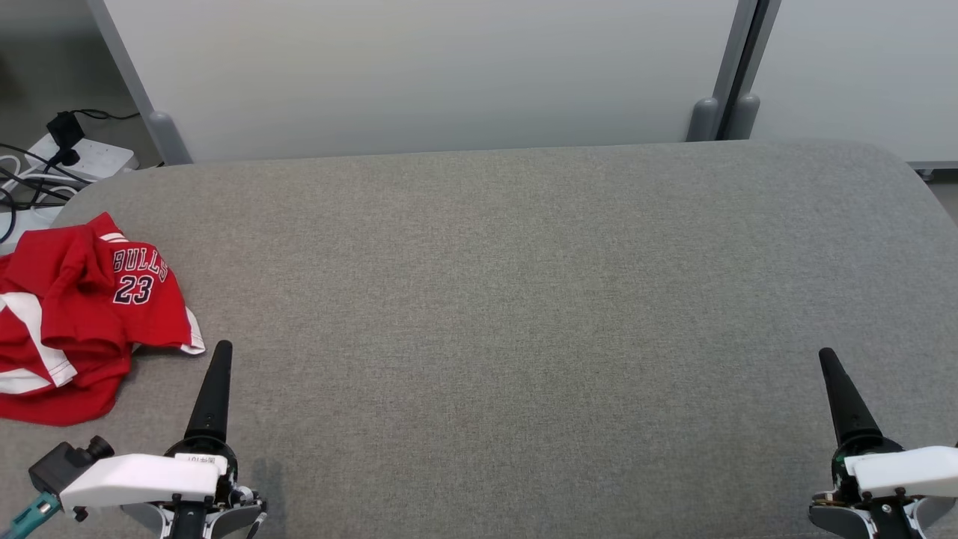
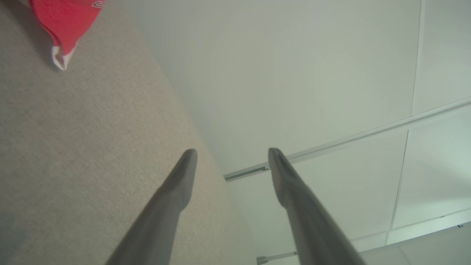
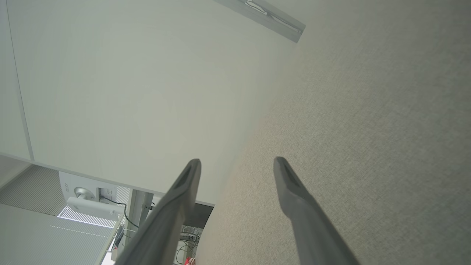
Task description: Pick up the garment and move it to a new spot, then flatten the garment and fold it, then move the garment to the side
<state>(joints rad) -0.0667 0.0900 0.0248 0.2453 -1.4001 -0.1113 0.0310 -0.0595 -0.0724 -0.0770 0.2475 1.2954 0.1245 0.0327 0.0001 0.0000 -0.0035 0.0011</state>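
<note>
A red jersey with white trim, lettered "BULLS 23" (image 1: pixel 82 314), lies crumpled at the left edge of the grey fabric surface (image 1: pixel 509 314). One white-tipped corner of the jersey (image 2: pixel 60 22) hangs into the top left of the left wrist view. My left gripper (image 1: pixel 222 352) rests at the lower left, just right of the garment and apart from it. Its fingers stand open with nothing between them (image 2: pixel 232 151). My right gripper (image 1: pixel 827 358) sits at the lower right, far from the jersey, also open and empty (image 3: pixel 237 161).
A pale partition wall (image 1: pixel 419 67) with grey posts rises behind the surface. A power strip with cables (image 1: pixel 82 157) lies off the far left corner. The grey surface stretches wide between the two grippers.
</note>
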